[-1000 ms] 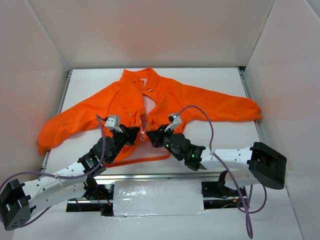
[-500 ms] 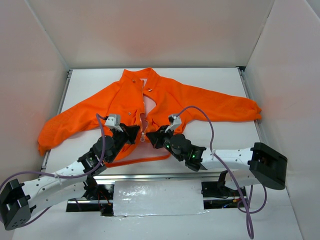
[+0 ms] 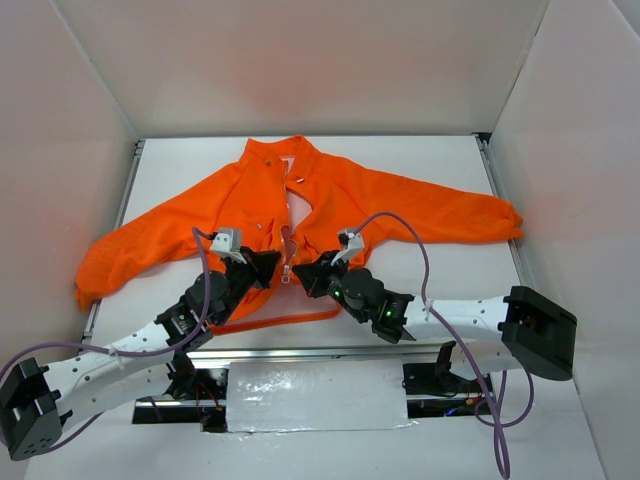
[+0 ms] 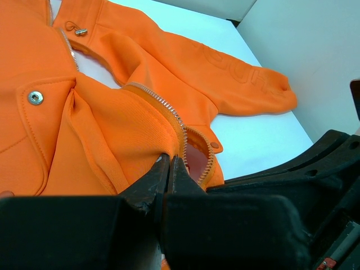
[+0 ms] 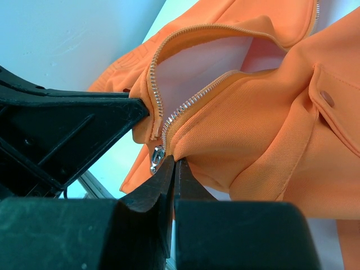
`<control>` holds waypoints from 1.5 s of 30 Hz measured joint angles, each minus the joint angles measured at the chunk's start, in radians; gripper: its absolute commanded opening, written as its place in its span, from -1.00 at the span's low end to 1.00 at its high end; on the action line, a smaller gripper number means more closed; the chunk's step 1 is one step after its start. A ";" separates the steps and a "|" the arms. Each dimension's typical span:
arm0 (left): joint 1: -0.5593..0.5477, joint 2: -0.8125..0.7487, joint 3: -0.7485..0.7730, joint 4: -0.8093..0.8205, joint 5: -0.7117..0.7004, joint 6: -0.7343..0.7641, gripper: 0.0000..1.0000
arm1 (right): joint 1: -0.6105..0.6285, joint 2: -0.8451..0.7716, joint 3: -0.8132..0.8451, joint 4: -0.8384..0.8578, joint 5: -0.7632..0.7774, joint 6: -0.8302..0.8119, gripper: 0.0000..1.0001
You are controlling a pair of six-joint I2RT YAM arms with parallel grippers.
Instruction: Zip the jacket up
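Observation:
The orange jacket lies spread on the white table, collar away from me, its front open and showing pale lining. My left gripper is shut on the jacket's left front edge beside the zipper teeth. My right gripper is shut on the right front edge of the jacket, pinching fabric just beside the silver zipper slider. Both hold the lower front lifted off the table, the two zipper rows close together at the bottom. The grippers almost touch each other.
White walls enclose the table at the left, back and right. The jacket's sleeves reach toward the left edge and the right wall. The hem lies near the table's front edge.
My right arm has hardly moved. The left arm and the jacket have hardly moved.

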 measured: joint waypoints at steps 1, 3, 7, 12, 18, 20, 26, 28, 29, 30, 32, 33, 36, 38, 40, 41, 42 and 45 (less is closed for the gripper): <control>0.000 0.000 0.000 0.001 0.003 0.000 -1.00 | 0.000 0.000 0.000 0.000 0.000 0.000 -1.00; 0.000 0.000 0.000 0.005 0.010 0.000 -1.00 | 0.000 0.000 0.000 0.000 0.000 -0.002 -1.00; 0.000 0.006 0.000 0.006 0.016 0.000 -1.00 | 0.000 0.000 0.000 0.000 0.008 -0.004 -1.00; 0.000 0.007 0.000 0.008 0.016 0.000 -1.00 | 0.000 -0.002 0.000 0.000 0.014 -0.008 -1.00; 0.000 0.010 0.000 0.008 0.015 0.000 -1.00 | 0.000 -0.011 0.000 0.001 0.014 -0.008 -1.00; 0.000 0.011 0.000 0.008 0.013 -0.001 -1.00 | 0.000 -0.011 0.000 0.001 0.013 -0.008 -1.00; 0.000 0.011 0.000 0.009 0.012 -0.001 -1.00 | 0.000 -0.011 0.000 0.004 0.011 -0.008 -1.00; 0.000 0.011 0.000 0.009 0.014 -0.001 -1.00 | 0.000 -0.011 0.000 0.004 0.013 -0.008 -1.00; 0.000 0.011 0.000 0.009 0.016 -0.001 -1.00 | 0.000 -0.011 0.000 0.004 0.014 -0.008 -1.00; 0.000 0.011 0.000 0.009 0.018 -0.001 -1.00 | 0.000 -0.011 0.000 0.004 0.016 -0.008 -1.00; 0.000 0.011 0.000 0.010 0.019 -0.001 -1.00 | 0.000 -0.011 0.000 0.003 0.018 -0.011 -1.00; 0.000 0.011 -0.001 0.011 0.020 -0.001 -1.00 | 0.000 -0.011 0.000 0.003 0.018 -0.012 -1.00; 0.000 0.010 -0.001 0.012 0.026 -0.001 -1.00 | -0.002 -0.011 0.000 0.003 0.018 -0.015 -1.00; 0.000 0.010 -0.001 0.012 0.029 0.000 -1.00 | -0.004 -0.011 0.000 0.003 0.018 -0.015 -1.00; 0.000 0.010 -0.002 0.013 0.031 0.000 -1.00 | -0.008 -0.011 0.000 0.003 0.018 -0.015 -1.00; 0.000 0.010 -0.002 0.015 0.034 -0.001 -1.00 | -0.010 -0.011 0.000 0.003 0.018 -0.015 -1.00; 0.000 0.010 -0.002 0.017 0.035 -0.001 -1.00 | -0.011 -0.011 0.000 0.003 0.018 -0.015 -1.00; 0.000 0.010 -0.002 0.023 0.042 0.000 -1.00 | -0.016 -0.011 0.000 0.003 0.018 -0.017 -1.00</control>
